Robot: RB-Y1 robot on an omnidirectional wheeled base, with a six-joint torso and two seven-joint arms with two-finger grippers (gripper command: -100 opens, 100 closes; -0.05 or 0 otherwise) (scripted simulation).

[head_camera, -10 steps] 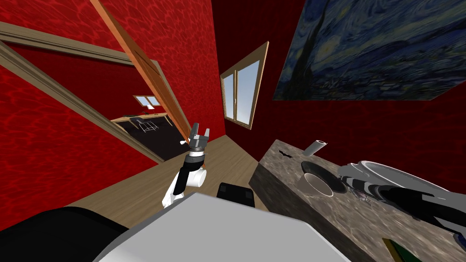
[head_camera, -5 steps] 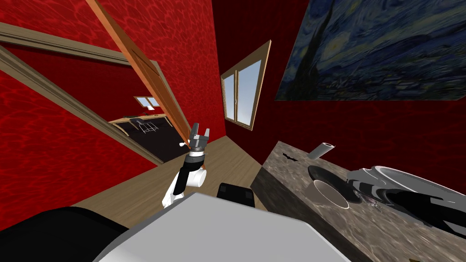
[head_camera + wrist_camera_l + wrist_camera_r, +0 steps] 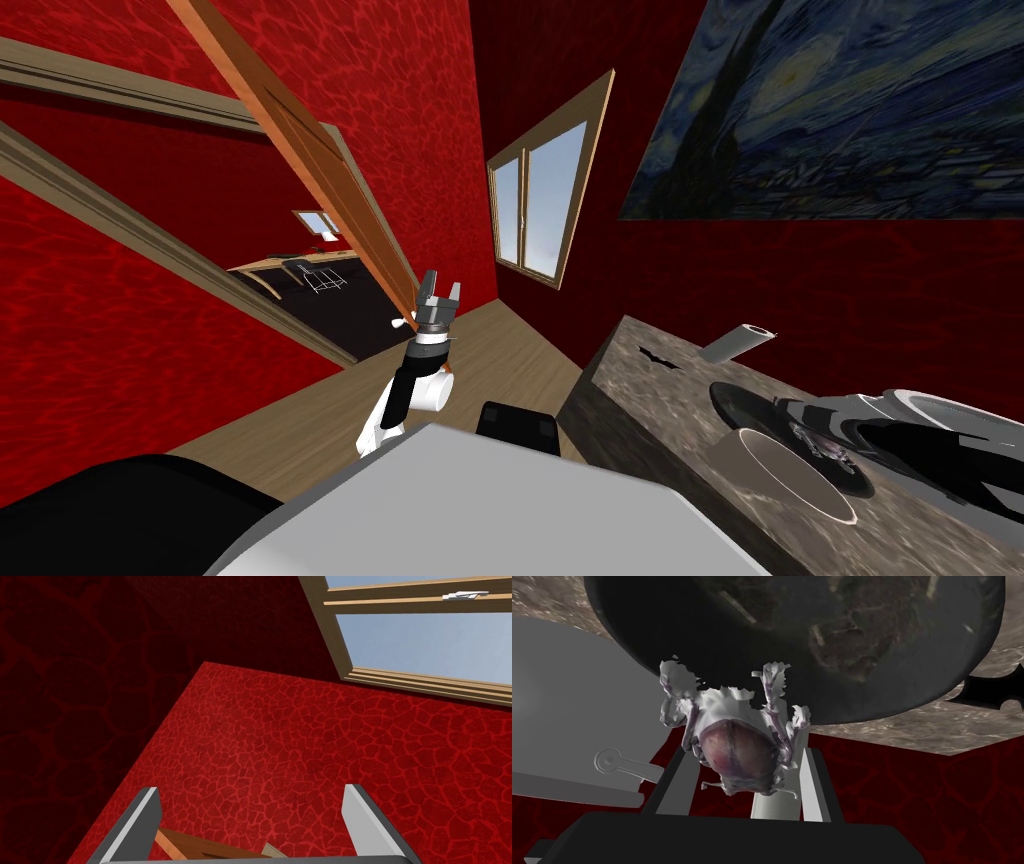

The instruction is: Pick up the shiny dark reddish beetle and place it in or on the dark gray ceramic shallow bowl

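My right gripper (image 3: 747, 758) is shut on the beetle (image 3: 737, 748), a shiny dark reddish body with pale legs, pressed between the two fingers. The dark grey shallow bowl (image 3: 822, 636) lies just ahead of the beetle on the mottled stone counter. In the head view the right gripper (image 3: 812, 443) holds the beetle (image 3: 822, 447) over the dark bowl (image 3: 745, 402). My left gripper (image 3: 437, 293) is raised over the floor away from the counter, and in its wrist view the left gripper (image 3: 250, 826) stands open with nothing in it.
A light grey cup (image 3: 790, 482) stands right beside the dark bowl on the counter (image 3: 640, 420). Farther back lie a pale roll (image 3: 735, 342) and a small black bat-shaped piece (image 3: 655, 357). An open doorway (image 3: 300, 270) lies to the left.
My right gripper has carried the beetle from beside the dark bowl to over it. My head view has moved forward, sliding the counter toward the picture's lower right. The left arm has kept still.
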